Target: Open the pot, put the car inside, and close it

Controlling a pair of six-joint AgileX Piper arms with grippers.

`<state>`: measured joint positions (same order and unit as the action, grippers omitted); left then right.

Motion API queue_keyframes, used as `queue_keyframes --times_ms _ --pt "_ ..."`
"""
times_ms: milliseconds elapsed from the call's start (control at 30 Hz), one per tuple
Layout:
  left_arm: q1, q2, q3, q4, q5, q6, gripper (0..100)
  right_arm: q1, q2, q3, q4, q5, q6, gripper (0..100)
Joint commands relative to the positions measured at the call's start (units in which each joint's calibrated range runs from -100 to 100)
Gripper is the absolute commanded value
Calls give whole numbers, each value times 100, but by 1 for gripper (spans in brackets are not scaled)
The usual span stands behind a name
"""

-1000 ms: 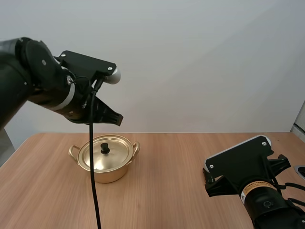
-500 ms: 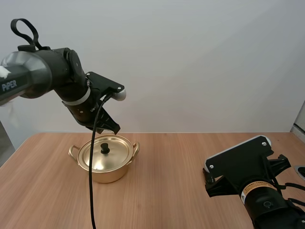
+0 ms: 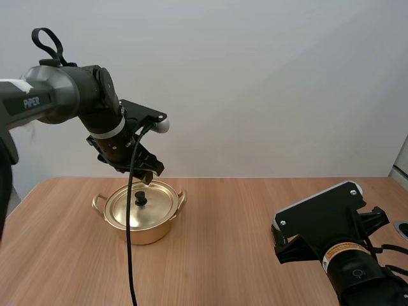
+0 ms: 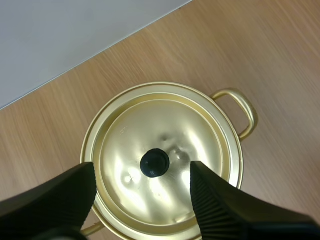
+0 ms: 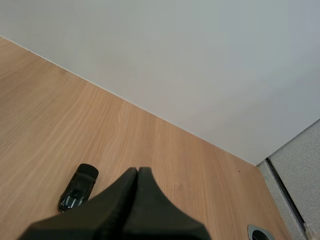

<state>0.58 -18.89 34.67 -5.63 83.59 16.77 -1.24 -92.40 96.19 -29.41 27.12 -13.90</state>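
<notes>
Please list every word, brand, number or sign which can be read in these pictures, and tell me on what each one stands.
"PIPER": white letters on the grey link of the left arm.
Small label on the right arm: the print is too small to read.
Pot and car: no text that I can see.
</notes>
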Motion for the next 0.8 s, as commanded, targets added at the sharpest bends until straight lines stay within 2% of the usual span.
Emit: queue_keyframes --times_ms 0,767 --pt "6 90 2 10 70 -2 91 -1 6 -8 -16 6 6 0" --pt "6 1081 2 33 -17 -34 91 -1 6 -8 -50 58 6 0"
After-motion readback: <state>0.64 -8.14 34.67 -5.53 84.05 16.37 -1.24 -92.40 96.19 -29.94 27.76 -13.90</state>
